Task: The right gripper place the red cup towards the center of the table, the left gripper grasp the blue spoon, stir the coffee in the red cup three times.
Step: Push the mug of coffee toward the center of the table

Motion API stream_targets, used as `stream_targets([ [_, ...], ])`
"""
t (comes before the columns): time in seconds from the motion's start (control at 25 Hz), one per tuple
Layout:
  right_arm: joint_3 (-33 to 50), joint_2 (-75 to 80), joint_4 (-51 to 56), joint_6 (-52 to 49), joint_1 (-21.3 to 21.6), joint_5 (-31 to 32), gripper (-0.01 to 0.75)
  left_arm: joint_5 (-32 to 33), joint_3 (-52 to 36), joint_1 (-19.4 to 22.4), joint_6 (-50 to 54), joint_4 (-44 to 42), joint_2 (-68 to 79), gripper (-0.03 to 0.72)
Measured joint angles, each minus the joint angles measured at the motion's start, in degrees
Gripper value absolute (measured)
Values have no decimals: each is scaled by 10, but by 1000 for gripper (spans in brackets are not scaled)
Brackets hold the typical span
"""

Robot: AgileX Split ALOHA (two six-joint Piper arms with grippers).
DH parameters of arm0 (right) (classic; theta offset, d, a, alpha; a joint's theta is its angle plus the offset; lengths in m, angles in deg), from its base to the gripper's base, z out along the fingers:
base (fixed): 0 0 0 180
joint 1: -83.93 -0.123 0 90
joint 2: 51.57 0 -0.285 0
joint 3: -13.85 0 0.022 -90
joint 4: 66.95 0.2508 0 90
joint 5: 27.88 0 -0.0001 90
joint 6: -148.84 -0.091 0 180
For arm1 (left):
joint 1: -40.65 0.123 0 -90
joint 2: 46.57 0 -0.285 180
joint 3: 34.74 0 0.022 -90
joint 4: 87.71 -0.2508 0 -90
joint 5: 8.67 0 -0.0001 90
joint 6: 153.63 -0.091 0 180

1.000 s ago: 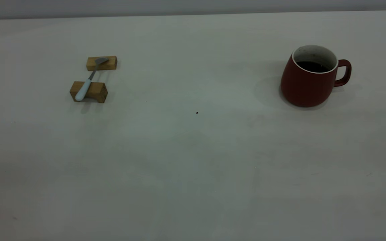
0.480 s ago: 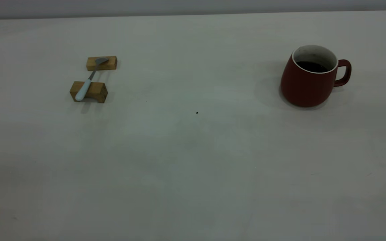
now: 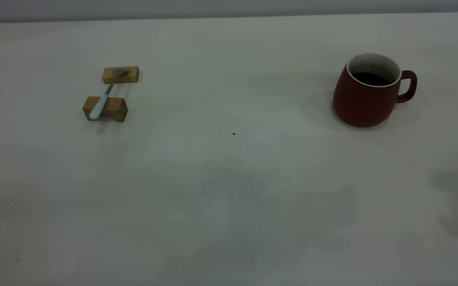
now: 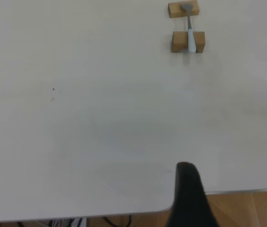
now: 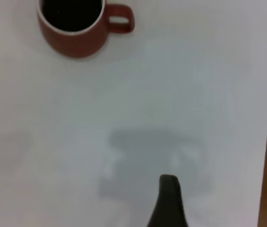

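On your left, the blue spoon (image 3: pixel 104 98) bridges two wooden blocks (image 3: pixel 105 108), with bare table (image 3: pixel 229 190) stretching between it and the red cup (image 3: pixel 368 91) of coffee (image 3: pixel 370 78) far right. Only one black finger (image 4: pixel 189 198) of the left gripper shows, over the near edge; likewise one finger (image 5: pixel 168 201) of the right gripper, so I cannot tell their spread. Both hold nothing.

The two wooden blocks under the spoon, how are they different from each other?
The far wooden block holds the grey bowl end of the blue spoon; the near wooden block holds its pale blue handle. The near block stands taller and chunkier, with a notch cut under it; the far block looks flatter and shows no notch. Both are tan wood, lie crosswise under the spoon, and sit apart on the table.
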Motion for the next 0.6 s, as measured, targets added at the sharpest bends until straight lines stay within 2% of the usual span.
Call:
stream_targets([
  [0.08, -2, 49, -3, 24, 0, -46, 664, 0, 0, 0, 0, 0, 0, 571],
  [0.2, -26, 138, -4, 59, 0, -75, 659, 0, 0, 0, 0, 0, 0, 571],
  [0.36, -98, 265, -6, 128, -3, -76, 648, 0, 0, 0, 0, 0, 0, 571],
  [0.6, -204, 412, -7, 293, -4, -76, 645, 0, 0, 0, 0, 0, 0, 571],
])
